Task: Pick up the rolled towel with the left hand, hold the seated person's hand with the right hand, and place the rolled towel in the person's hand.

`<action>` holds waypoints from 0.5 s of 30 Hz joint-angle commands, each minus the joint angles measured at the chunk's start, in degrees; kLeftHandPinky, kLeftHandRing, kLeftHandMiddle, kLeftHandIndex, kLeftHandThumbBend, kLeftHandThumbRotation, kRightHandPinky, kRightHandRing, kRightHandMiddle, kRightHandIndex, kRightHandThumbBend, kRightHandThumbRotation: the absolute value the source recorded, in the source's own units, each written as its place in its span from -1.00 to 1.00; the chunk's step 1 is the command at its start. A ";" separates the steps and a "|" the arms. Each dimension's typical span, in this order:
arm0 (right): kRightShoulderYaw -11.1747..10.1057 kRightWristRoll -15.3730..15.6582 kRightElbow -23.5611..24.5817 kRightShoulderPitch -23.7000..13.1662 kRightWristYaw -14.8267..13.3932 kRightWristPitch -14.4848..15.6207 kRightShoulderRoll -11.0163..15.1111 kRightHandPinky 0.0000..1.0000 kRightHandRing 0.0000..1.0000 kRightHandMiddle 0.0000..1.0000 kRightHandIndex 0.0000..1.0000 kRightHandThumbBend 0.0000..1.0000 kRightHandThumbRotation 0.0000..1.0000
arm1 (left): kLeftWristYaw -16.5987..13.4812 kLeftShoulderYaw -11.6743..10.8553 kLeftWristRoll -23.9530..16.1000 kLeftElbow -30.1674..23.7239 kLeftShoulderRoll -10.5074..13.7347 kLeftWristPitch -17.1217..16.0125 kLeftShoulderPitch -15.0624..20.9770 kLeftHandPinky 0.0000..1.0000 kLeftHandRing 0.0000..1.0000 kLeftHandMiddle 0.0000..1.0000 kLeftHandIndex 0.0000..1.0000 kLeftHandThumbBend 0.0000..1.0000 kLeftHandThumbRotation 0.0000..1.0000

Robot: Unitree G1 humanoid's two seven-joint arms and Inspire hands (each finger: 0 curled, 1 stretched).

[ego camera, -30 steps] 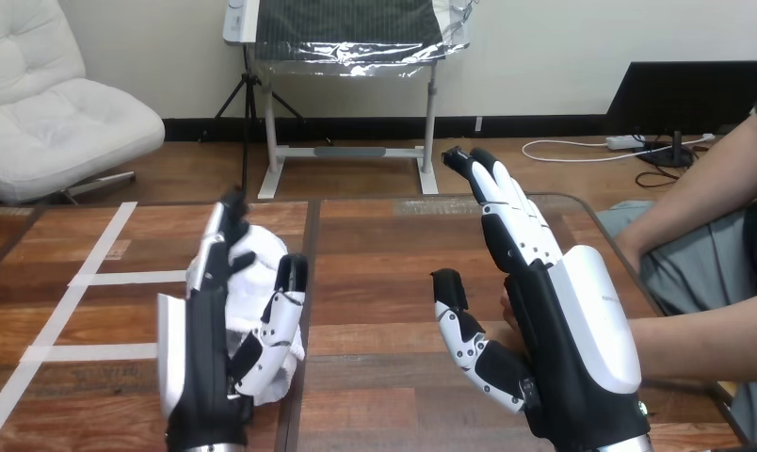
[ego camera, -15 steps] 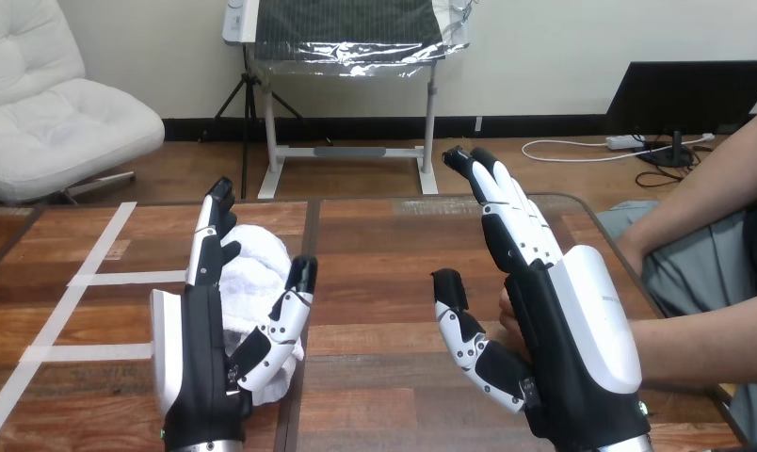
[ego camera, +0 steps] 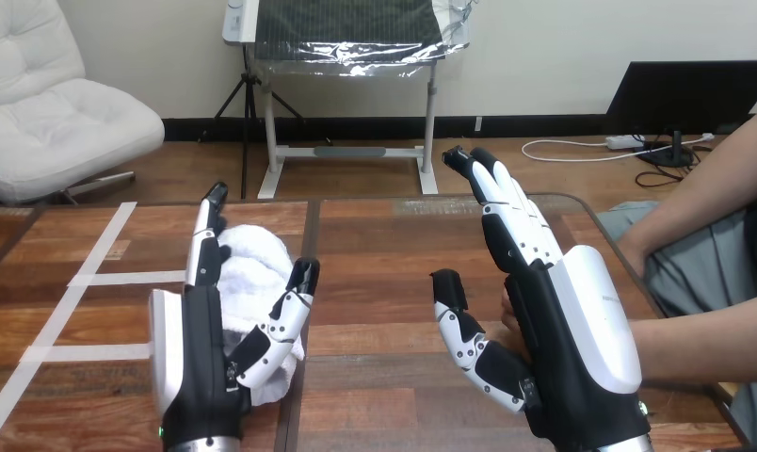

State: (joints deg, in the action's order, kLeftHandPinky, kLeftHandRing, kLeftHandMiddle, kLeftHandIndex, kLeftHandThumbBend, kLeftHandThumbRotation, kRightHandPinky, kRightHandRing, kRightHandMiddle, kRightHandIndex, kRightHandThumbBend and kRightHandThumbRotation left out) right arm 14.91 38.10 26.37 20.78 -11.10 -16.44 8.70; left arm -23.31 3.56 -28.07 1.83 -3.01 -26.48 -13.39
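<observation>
Single head-mounted view, facing forward and down across the wooden table. It sits close: left hand and right hand rise from the bottom edge, and the person's arm seemingly enters from the right.

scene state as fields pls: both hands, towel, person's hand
left hand: open, fingers straight, thumb beside the rolled towel
rolled towel: on table, between left hand's fingers and thumb, not gripped
right hand: open, upright, fingers straight
person's hand: mostly hidden behind right hand; contact cannot be told
</observation>
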 commanded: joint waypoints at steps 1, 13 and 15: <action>-0.68 -0.17 1.22 -2.42 -0.57 0.08 -1.26 1.00 1.00 1.00 0.93 -0.88 -1.00 | -0.72 -0.51 -3.22 -3.69 0.97 3.70 3.10 0.80 0.90 0.96 0.96 0.36 0.19; -0.46 0.02 1.36 -2.13 0.09 0.85 -1.13 1.00 1.00 1.00 0.94 -0.84 -1.00 | -2.91 -1.19 -13.57 -5.82 2.63 19.13 8.74 0.67 0.84 0.92 0.95 0.61 0.29; -0.45 0.00 1.29 -2.10 0.04 0.84 -1.12 1.00 1.00 1.00 0.94 -0.84 -1.00 | -3.16 -1.20 -15.34 -5.39 3.12 21.91 10.26 0.64 0.82 0.91 0.93 0.63 0.28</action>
State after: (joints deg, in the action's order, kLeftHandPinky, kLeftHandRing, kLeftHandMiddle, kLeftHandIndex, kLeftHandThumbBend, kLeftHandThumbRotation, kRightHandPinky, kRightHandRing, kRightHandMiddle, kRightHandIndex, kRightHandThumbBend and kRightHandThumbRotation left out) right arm 14.93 38.19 26.37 20.78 -10.99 -15.94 8.68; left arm -24.84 2.88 -39.50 -0.53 -1.21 -8.89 -10.36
